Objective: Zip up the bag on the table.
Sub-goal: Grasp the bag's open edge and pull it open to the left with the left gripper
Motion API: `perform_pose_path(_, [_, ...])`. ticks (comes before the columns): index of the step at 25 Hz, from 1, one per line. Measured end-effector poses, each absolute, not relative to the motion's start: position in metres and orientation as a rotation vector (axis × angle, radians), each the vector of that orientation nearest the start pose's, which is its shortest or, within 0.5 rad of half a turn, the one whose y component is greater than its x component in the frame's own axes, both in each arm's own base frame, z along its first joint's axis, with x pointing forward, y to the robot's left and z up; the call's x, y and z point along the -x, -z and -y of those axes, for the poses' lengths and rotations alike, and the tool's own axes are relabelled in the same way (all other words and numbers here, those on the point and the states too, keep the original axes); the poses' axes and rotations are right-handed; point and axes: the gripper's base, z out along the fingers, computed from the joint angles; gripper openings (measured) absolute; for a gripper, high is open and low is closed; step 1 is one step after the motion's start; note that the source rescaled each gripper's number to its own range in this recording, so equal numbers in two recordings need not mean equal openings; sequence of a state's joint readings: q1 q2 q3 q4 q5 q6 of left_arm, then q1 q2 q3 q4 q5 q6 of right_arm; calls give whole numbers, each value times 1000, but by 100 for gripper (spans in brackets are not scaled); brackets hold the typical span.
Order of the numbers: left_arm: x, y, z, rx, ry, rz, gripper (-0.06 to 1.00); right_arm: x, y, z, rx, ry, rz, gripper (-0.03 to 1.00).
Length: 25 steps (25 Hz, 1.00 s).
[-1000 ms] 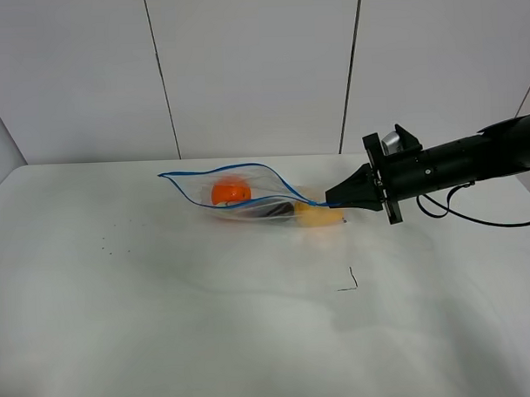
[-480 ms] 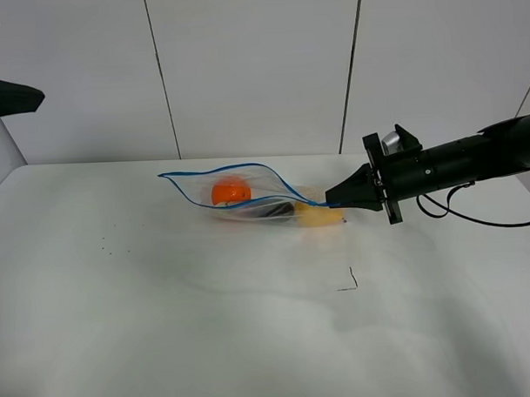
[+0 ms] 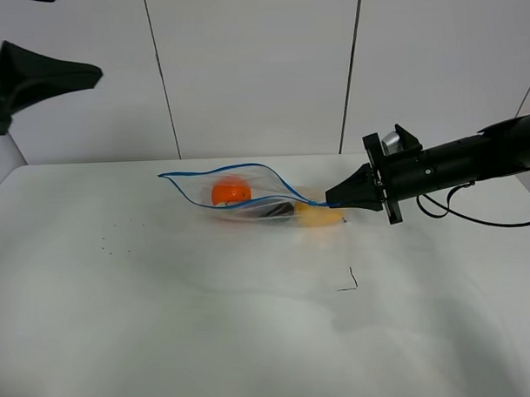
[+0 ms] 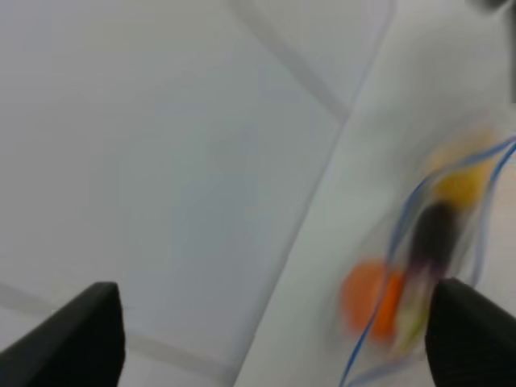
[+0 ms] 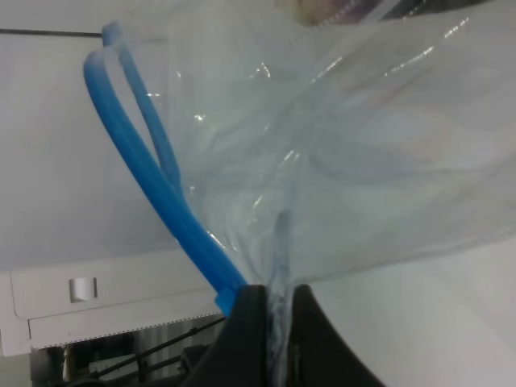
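Bag (image 3: 247,195) lies mid-frame on the white worktop (image 3: 209,331), mouth gaping, its right corner pinched by the closed right fingers (image 3: 348,194); the wide-open left fingers (image 3: 52,75), upper left, should clamp the blue zipper strip (image 5: 149,181) beside that pinch, then slide leftward against it.

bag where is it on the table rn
In the exterior high view the bag lies near the far edge of the table, about mid-width, its right corner pinched in the right gripper.

White wall panels (image 3: 252,68) in bkgd; thin dark vert. seams (image 3: 162,80) btwn them.
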State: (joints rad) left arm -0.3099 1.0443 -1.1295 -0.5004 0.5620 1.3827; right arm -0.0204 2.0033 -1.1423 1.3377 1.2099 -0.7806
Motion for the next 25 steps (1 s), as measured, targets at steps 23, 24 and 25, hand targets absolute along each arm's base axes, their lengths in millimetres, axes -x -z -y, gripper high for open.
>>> perform_pose_path(23, [-236, -317, 263, -1458, 75, -1342, 100, -359, -167, -76, -87, -1655, -2542, 0])
perform_pose_path(24, [-236, -312, 268, -1465, 76, -1339, 100, -359, -167, -76, -90, -1656, -2543, 0])
perform_pose_path(25, [-236, -306, 274, -1472, 77, -1337, 100, -359, -167, -76, -91, -1657, -2543, 0])
